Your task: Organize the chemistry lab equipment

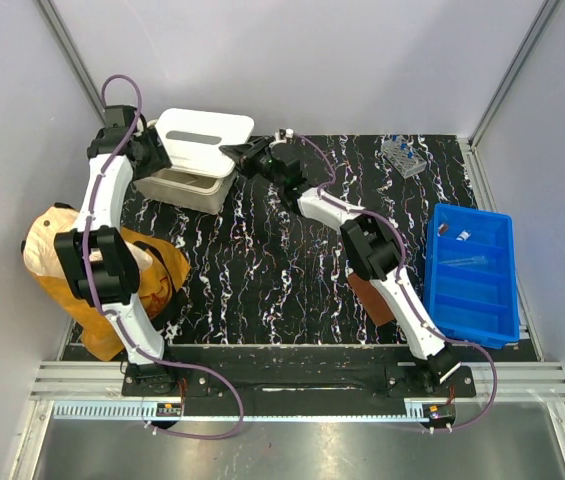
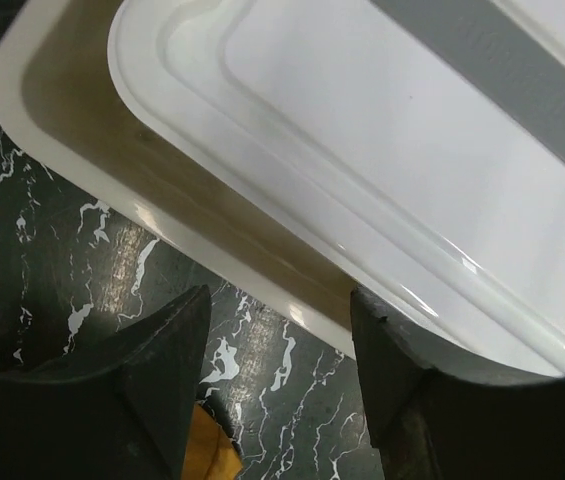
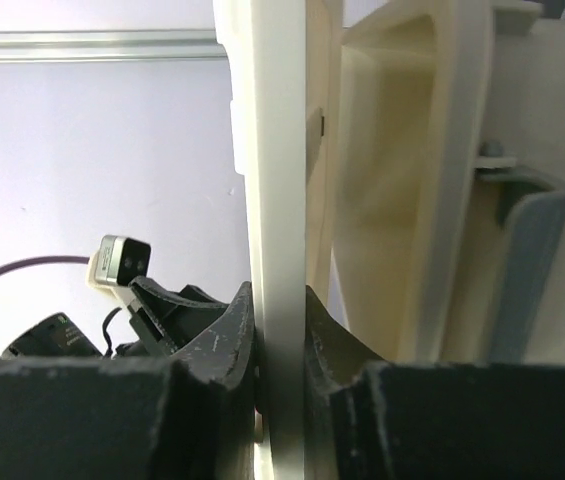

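At the back left stands a white box (image 1: 184, 188) with its white lid (image 1: 202, 128) tilted over it. My right gripper (image 1: 240, 155) is shut on the lid's right edge; in the right wrist view both pads press the thin white lid (image 3: 272, 150) at the right gripper (image 3: 280, 300). My left gripper (image 1: 152, 150) is at the box's left end, open and empty (image 2: 280, 330), with the box rim (image 2: 82, 150) just ahead and the lid (image 2: 382, 150) above. A small clear tube rack (image 1: 403, 155) with blue-tipped pieces sits at the back right.
A blue divided bin (image 1: 472, 272) at the right holds a few small pieces and a clear tube. An orange and cream cloth bag (image 1: 92, 265) lies at the left edge beside the left arm. A reddish-brown object (image 1: 367, 295) shows under the right arm.
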You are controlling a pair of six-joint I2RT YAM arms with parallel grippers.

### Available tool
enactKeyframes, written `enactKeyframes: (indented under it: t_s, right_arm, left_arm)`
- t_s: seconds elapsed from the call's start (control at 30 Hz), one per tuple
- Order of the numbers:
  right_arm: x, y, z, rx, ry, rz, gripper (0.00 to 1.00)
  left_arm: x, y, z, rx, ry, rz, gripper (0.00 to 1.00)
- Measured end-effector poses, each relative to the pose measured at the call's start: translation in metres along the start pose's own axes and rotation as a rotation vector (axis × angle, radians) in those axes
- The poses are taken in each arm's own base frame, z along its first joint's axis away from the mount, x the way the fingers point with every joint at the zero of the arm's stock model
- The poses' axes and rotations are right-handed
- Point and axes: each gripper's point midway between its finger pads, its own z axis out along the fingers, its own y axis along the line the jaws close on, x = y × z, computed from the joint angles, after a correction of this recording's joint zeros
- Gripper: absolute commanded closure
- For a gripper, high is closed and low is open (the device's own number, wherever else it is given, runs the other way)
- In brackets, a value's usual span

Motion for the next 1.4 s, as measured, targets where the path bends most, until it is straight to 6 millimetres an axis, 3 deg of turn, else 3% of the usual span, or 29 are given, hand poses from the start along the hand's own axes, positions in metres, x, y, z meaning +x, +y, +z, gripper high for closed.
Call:
enactKeyframes:
  t_s: [0.17, 0.33, 0.5, 0.7, 1.07, 1.2, 1.33, 1.4]
  right_arm:
    - [-0.001, 0.028, 0.008, -0.047, 0.001, 0.024, 0.99]
    - [0.008, 0.049, 0.016, -0.098, -0.007, 0.02, 0.99]
    - [0.023, 0.034, 0.028, -0.067, -0.01, 0.02, 1.0]
    - [0.035, -0.013, 0.037, 0.032, -0.022, 0.027, 0.96]
    - [0.038, -0.003, 0.04, 0.042, -0.036, -0.007, 0.92]
    - [0.039, -0.005, 0.04, 0.054, -0.033, -0.023, 0.81]
    - [0.041, -0.009, 0.039, 0.063, -0.021, -0.063, 0.6]
    - [0.043, -0.011, 0.038, 0.073, -0.011, -0.085, 0.57]
  left_arm:
    - [-0.03, -0.008, -0.032, 0.02, -0.102, 0.002, 0.37]
    - [-0.047, -0.006, -0.044, 0.014, -0.155, -0.023, 0.38]
    - [-0.05, 0.003, -0.044, 0.006, -0.158, -0.068, 0.39]
    - [-0.054, 0.012, -0.042, -0.005, -0.167, -0.076, 0.39]
    - [-0.034, 0.039, 0.007, -0.052, -0.07, -0.072, 0.4]
    - [-0.035, 0.044, 0.014, -0.052, -0.064, -0.081, 0.4]
    - [-0.035, 0.046, 0.017, -0.051, -0.061, -0.084, 0.4]
    - [-0.034, 0.046, 0.017, -0.052, -0.058, -0.084, 0.41]
